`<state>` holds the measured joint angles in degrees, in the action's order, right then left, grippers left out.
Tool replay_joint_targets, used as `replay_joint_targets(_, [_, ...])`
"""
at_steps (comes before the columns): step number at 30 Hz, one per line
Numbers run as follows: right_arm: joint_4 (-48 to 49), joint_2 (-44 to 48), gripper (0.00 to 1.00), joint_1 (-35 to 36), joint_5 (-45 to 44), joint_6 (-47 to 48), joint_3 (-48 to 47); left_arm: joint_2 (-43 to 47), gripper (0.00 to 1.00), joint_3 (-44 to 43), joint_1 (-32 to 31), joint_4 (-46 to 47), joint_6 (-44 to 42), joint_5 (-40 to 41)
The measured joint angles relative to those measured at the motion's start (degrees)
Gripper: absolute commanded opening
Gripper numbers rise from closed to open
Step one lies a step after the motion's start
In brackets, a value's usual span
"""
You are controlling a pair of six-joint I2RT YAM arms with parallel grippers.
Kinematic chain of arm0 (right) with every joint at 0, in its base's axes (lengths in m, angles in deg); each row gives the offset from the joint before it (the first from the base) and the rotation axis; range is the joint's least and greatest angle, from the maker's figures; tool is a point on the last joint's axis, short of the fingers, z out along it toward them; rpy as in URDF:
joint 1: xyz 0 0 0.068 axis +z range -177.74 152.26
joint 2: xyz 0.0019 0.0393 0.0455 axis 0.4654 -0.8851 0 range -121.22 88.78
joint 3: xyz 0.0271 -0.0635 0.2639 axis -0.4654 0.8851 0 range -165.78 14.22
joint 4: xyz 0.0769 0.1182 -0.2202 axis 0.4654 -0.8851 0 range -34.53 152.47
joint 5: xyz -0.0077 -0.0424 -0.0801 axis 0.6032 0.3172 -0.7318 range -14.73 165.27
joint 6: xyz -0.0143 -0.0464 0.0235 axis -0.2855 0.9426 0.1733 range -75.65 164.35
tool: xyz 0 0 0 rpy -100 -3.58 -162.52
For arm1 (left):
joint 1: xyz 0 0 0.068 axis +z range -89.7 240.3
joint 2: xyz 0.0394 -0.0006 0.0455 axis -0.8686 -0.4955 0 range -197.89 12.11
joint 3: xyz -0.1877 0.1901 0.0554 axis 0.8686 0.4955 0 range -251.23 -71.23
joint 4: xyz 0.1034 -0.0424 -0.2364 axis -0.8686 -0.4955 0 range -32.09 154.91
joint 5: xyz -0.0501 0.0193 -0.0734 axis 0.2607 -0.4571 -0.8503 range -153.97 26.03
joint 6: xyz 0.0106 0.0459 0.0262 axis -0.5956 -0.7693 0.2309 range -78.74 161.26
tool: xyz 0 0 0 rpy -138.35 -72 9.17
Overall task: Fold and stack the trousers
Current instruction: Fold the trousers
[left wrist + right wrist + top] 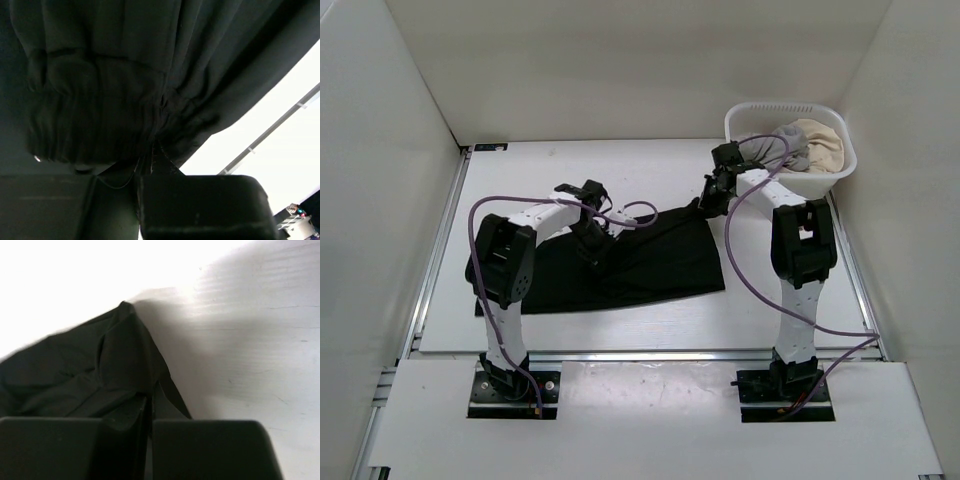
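The trousers (655, 262) lay as a broad dark rectangle across the middle of the table (540, 165), their lower edge close to the table's lower edge and their left end tucked under the left arm's elbow. The left gripper (592, 248) sat over the middle of the cloth, its jaws closed on a gathered, bunched fold. The right gripper (712, 198) pinched the upper right corner, drawn up to a peak, with its jaws nearly together and cloth between them. Bare tabletop lay open above the trousers and toward the upper left. The white basket (775, 105) of clothes (815, 148) crowded the upper right corner, just behind the right gripper.
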<state>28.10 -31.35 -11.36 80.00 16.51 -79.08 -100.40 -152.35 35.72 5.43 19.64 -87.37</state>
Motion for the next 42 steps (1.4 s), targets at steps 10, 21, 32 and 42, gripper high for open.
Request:
replay_joint_targets(10, [3.06, -0.02, 0.80, -0.66, 4.15, -2.99, 0.07, 1.40, 0.61, 1.86, -0.63, -0.61, -1.81, 1.18])
replay_joint_targets(21, [-0.76, 11.87, 0.90, -0.72, 2.08, 2.16, 12.15, 5.53, 0.70, -4.15, 3.78, -2.16, -1.27, 3.78])
replay_joint_targets(32, [6.32, 13.07, 0.51, -0.72, 11.21, 2.25, 24.85, 15.87, 0.71, 7.87, 30.21, -0.20, 0.46, 8.92])
replay_joint_targets(42, [7.17, 12.79, 0.82, -3.67, 13.81, 4.17, 24.74, 16.70, 0.72, 11.13, 39.08, -0.26, -0.57, 10.71])
